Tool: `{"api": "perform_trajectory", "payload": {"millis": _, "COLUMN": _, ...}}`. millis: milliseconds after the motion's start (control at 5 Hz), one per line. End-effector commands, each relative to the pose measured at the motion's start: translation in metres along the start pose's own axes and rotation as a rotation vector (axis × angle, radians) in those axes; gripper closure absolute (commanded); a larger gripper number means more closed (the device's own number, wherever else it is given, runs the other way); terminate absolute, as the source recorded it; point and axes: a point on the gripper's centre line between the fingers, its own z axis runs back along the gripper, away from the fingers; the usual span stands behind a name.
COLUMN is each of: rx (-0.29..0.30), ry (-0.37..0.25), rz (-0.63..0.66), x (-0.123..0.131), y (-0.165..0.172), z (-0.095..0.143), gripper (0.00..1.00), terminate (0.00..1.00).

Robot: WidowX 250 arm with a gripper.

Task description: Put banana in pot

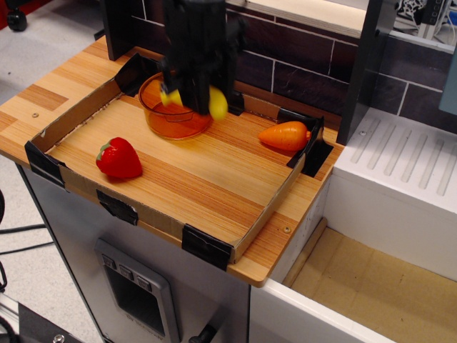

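Observation:
My black gripper point(191, 96) is shut on the yellow banana point(216, 104) and holds it in the air just above the right rim of the orange translucent pot point(164, 114). One yellow end shows at the gripper's left and the larger end at its right. The arm is motion-blurred and hides the pot's back part. The pot stands at the back left of the wooden tray.
A red toy strawberry point(119, 158) lies at the tray's front left. An orange toy carrot point(285, 135) lies at the back right corner. The tray has low cardboard walls point(71, 118) with black taped corners. A white unit point(400, 186) stands to the right.

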Motion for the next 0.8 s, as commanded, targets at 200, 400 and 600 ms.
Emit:
{"api": "perform_trajectory", "payload": {"millis": 200, "rx": -0.115, "ry": -0.140, "rz": 0.111, "x": 0.090, "y": -0.029, "z": -0.005, "gripper": 1.00, "terminate": 0.00}}
{"api": "perform_trajectory", "payload": {"millis": 400, "rx": -0.160, "ry": -0.192, "rz": 0.111, "x": 0.097, "y": -0.039, "z": -0.018, "gripper": 1.00, "terminate": 0.00}}
{"api": "perform_trajectory", "payload": {"millis": 600, "rx": -0.167, "ry": -0.189, "rz": 0.107, "x": 0.096, "y": -0.051, "z": -0.025, "gripper": 1.00, "terminate": 0.00}}
